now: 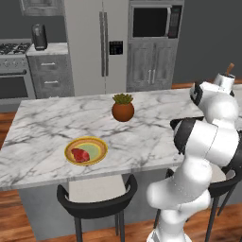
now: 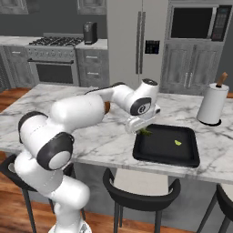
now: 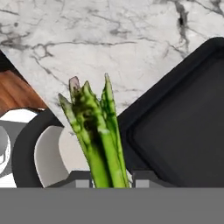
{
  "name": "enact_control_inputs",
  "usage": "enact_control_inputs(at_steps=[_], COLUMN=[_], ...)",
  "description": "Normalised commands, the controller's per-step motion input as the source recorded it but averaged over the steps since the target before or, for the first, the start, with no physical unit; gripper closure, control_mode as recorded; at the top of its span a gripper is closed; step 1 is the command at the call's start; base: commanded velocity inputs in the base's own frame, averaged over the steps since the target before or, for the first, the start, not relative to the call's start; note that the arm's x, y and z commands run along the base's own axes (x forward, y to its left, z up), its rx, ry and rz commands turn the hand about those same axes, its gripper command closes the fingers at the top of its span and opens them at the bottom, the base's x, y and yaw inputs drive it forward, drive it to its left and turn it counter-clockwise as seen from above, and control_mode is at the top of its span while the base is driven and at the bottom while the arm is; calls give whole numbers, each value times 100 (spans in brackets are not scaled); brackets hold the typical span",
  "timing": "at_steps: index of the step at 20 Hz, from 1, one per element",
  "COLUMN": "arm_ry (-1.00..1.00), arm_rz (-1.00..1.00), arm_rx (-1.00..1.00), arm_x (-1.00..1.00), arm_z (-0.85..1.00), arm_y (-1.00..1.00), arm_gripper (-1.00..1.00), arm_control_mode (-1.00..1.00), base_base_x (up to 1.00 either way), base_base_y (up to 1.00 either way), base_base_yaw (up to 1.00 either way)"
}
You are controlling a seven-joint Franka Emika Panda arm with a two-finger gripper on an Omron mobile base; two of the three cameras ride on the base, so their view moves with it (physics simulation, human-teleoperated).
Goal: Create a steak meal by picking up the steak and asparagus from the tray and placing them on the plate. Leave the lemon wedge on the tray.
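Carrying the asparagus (image 3: 99,138) is the job right now: the stalks stand up from between the closed jaws, clear of the tray (image 2: 166,157), over its near-left corner. The gripper (image 2: 143,129) hangs well above that rim. The steak (image 1: 80,155) already lies on the plate (image 1: 97,144), well off to the left along the counter (image 1: 42,137); the lemon (image 2: 177,143) sits on the tray, where it should stay. I'd keep the stalks high and level across the marble, then lower them onto the plate's bare green side beside the meat before letting go.
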Motion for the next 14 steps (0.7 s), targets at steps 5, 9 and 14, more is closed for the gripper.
enact_control_inputs(at_steps=[5, 9, 14], arm_ry=[-11, -3, 0], arm_rz=[-18, -31, -33], arm_rx=[0, 0, 0], arm_x=[-39, -41, -34], arm_z=[35, 63, 57], arm_y=[100, 100, 100], arm_gripper=[100, 100, 100], arm_control_mode=[-100, -100, -100], base_base_x=[0, 0, 0], base_base_y=[0, 0, 0], base_base_yaw=[0, 0, 0])
